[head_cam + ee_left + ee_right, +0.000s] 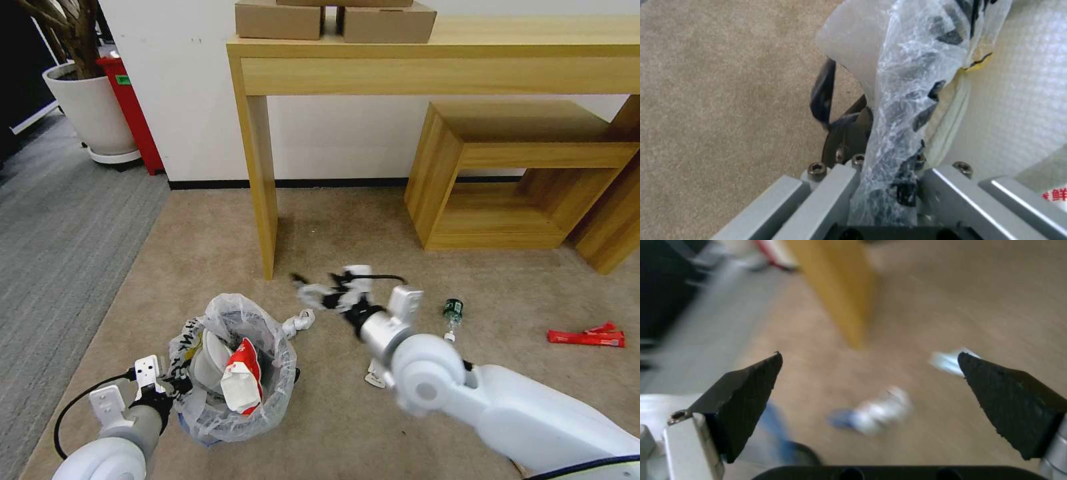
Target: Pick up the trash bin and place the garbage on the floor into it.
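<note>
The trash bin [263, 407], lined with a crinkled clear bag, stands on the carpet at lower left. My left gripper [172, 387] is shut on its near rim, and the bag [902, 100] runs between the fingers [822, 93]. Inside the bin lie a white slipper [208, 353] and a red-and-white wrapper [241, 380]. My right gripper [319, 291] hangs open and blurred above the carpet right of the bin; nothing is held between its fingertips [751, 380]. Crumpled paper [299, 323], a green-labelled bottle [453, 311] and a red wrapper [587, 338] lie on the floor. A blurred white-and-blue piece [876, 411] lies below the right gripper.
A wooden table's leg [262, 180] stands just behind the litter, with a low wooden shelf unit [520, 173] to its right. A potted plant [93, 107] and a red bin [133, 113] are far left. Another white scrap [375, 379] lies beside my right arm.
</note>
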### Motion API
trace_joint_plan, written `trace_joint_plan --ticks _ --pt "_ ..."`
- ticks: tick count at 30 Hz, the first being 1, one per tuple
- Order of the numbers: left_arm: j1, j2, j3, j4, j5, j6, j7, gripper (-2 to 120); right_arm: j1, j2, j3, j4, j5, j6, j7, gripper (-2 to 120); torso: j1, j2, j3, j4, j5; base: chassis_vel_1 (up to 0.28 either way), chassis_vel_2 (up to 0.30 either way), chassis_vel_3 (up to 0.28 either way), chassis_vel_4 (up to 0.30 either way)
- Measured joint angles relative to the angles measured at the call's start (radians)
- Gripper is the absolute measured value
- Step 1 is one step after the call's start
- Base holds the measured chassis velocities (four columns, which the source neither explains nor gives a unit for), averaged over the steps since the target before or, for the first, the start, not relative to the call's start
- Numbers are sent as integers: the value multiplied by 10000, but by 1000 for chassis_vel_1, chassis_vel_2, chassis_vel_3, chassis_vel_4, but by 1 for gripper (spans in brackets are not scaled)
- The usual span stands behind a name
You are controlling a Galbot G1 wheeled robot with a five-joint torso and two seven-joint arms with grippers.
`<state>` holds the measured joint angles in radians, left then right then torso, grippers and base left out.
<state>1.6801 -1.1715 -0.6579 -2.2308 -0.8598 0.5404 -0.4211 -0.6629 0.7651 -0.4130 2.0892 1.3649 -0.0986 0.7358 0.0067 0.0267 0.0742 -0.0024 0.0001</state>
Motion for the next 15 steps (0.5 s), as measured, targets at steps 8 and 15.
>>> trace_joint_plan --ticks 8,15 --pt "-55 0 53 145 3 -13 0 0 -1788 256 1009 -522 652 -757 2380 100 0 0 0 1 0 0 0 0 0" --pt "-152 34 80 323 -24 -14 -3 0 -2411 755 1367 -1605 634 -735 3406 100 0 0 -1 3 -3 0 0 0 0"
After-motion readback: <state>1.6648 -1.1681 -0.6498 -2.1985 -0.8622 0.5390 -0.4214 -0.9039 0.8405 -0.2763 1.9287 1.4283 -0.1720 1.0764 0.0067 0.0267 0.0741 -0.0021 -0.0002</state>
